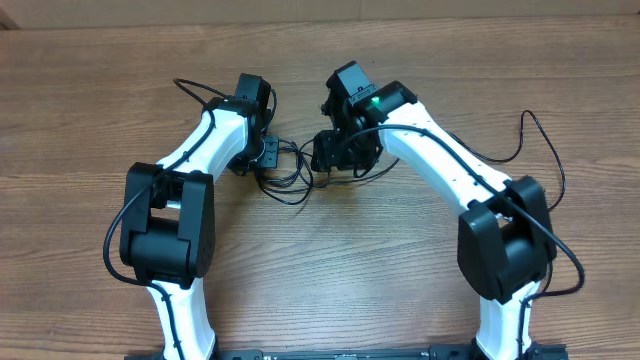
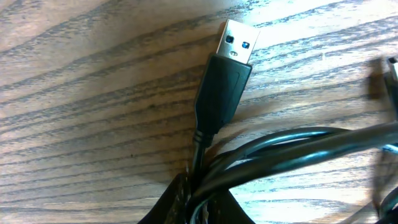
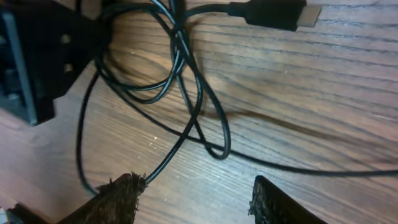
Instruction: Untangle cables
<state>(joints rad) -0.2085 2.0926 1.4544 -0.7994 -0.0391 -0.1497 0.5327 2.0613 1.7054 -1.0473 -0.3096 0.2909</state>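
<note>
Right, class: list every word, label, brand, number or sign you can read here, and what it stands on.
No readable text.
Black USB plug with silver metal tip: no print.
Black flat plug with pale tip: none visible.
White and black robot arms: any print too small to tell.

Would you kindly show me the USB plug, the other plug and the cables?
USB plug point(image 2: 236, 38): left wrist view, metal tip.
other plug point(image 3: 273, 14): right wrist view, black body.
cables point(image 3: 199, 99): right wrist view, crossing strands.
</note>
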